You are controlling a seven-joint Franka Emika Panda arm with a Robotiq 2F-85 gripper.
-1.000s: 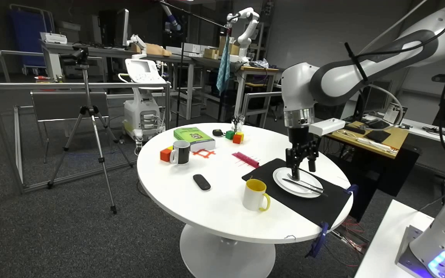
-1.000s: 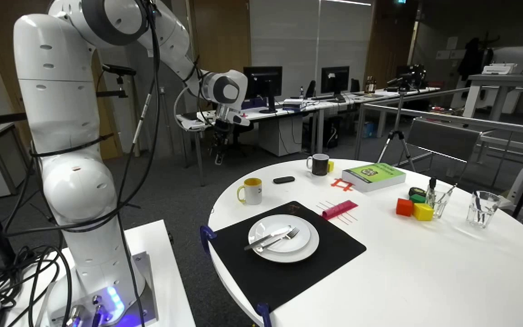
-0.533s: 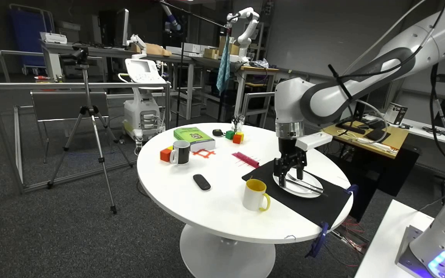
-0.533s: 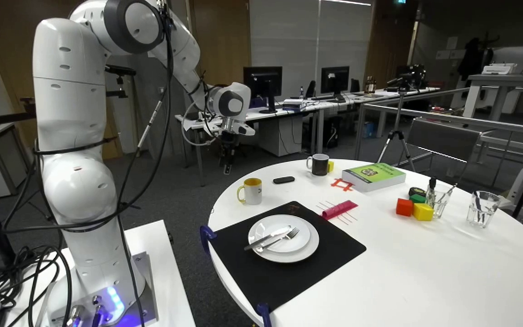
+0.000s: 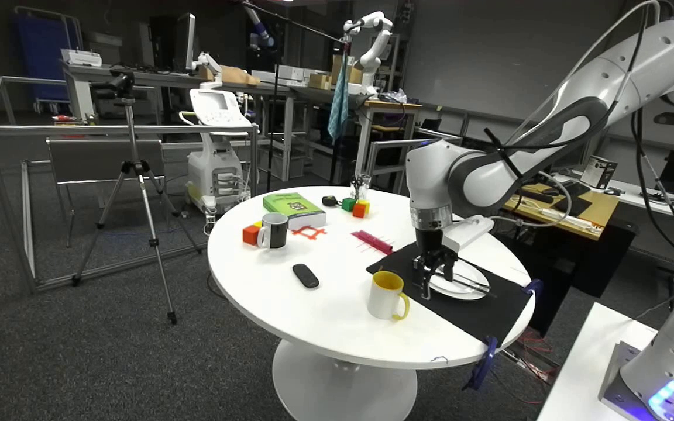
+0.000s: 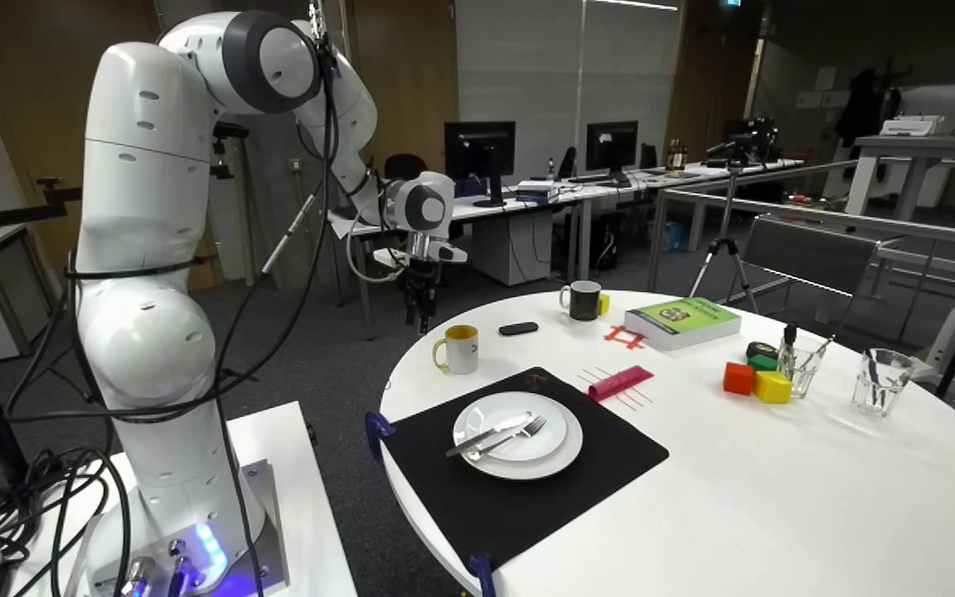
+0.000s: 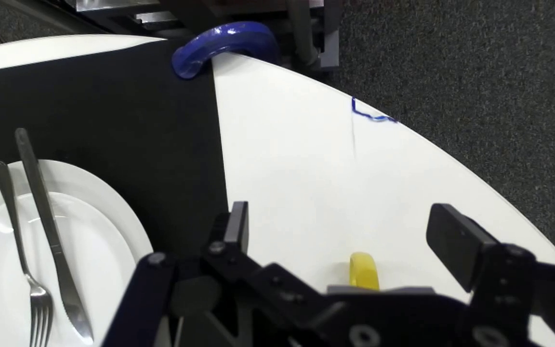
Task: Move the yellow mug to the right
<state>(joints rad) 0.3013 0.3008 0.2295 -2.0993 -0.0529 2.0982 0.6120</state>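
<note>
Had the tool (image 7: 340, 214) spread wide above the bench (image 5: 325, 310), near the yellow and white mug (image 5: 384, 298). Saw the mug standing up straight, just beside the black mat (image 5: 466, 317).

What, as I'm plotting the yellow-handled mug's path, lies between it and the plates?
An exterior view shows white table beside the mug, then black mat.

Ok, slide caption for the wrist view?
Open tool above the table, yellow mug handle showing, fork and knife on white plates.
</note>
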